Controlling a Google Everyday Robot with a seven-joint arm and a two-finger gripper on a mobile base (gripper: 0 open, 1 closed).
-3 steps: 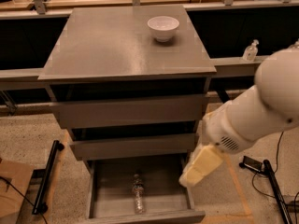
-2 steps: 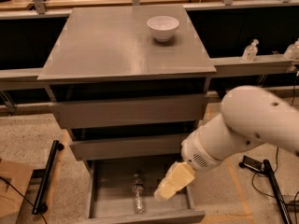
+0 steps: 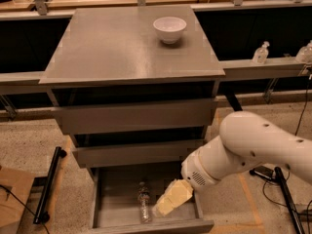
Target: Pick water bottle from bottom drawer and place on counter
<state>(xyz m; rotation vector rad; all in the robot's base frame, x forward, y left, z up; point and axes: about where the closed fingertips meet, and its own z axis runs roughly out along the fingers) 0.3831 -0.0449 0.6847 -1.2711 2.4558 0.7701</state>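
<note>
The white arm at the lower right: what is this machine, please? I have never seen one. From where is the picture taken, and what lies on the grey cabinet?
It is a robot's arm. The one picture looks down on the cabinet from the front and above; where the camera is mounted is not known. The yellowish gripper at the arm's end hangs above the open bottom drawer, close to the right of a small water bottle. The bottle lies on the drawer floor, not yet picked up. On the counter stands a white bowl, near the back.
</note>
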